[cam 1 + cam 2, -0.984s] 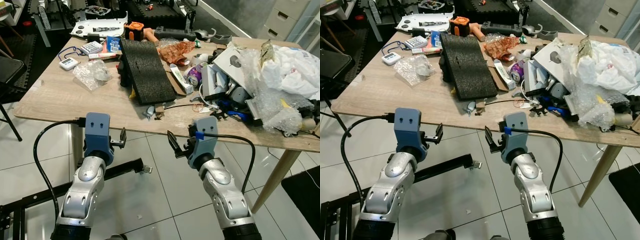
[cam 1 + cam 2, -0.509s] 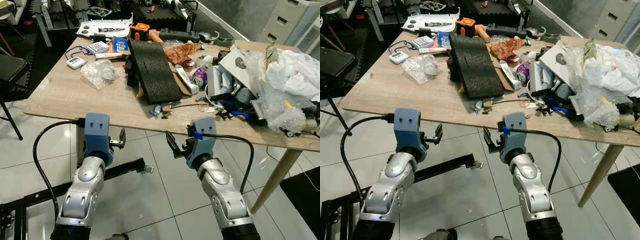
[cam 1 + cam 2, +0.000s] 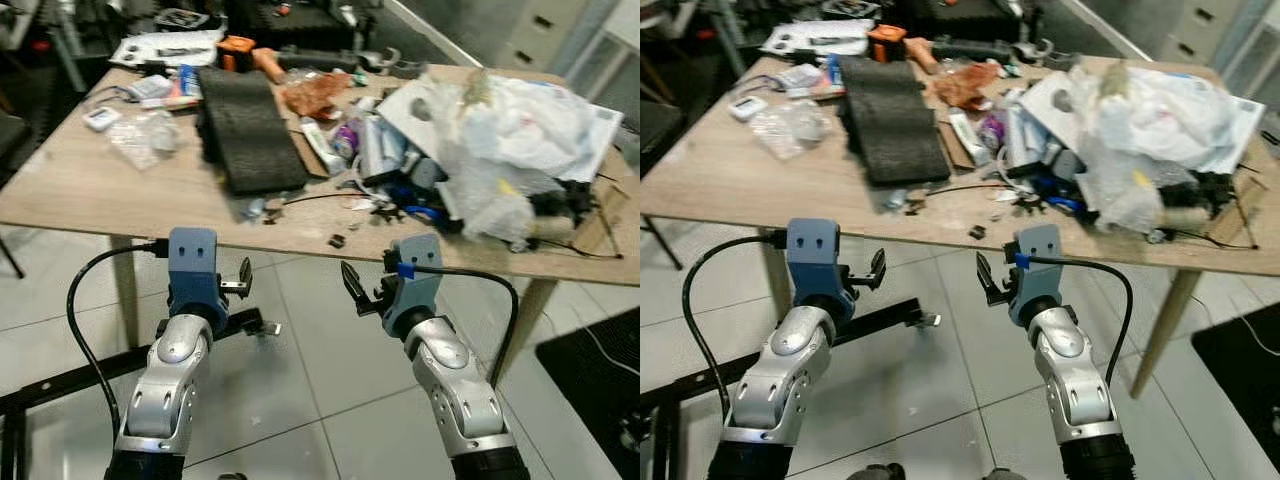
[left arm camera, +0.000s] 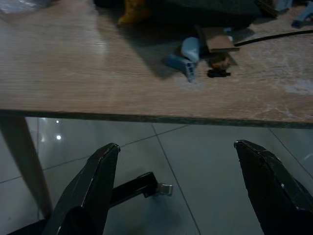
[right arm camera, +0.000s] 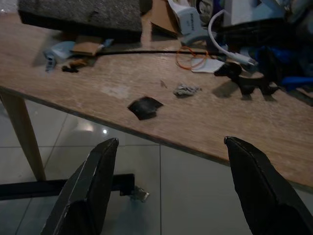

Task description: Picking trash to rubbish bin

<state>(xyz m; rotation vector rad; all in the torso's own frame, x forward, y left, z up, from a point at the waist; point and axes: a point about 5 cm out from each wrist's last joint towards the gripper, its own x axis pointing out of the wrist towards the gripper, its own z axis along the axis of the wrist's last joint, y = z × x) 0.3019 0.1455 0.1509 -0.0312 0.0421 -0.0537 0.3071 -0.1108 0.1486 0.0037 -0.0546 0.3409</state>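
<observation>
approach | left tool [image 3: 243, 281] and right tool [image 3: 352, 293] spread empty, in front of table [image 3: 120, 205] edge, poised to reach black scrap [image 5: 145, 106]

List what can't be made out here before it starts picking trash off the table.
- Rubbish bin: not locatable from these frames.
- Pile of white plastic bags: whatever lies beneath is covered, eye views.
- Far table edge items: blurred, too small to identify.
- Small black scrap: dim right wrist view, material unclear.
- Blue scrap: left wrist view, shape unclear in shadow.
- Left gripper, right gripper: both open, empty.
</observation>
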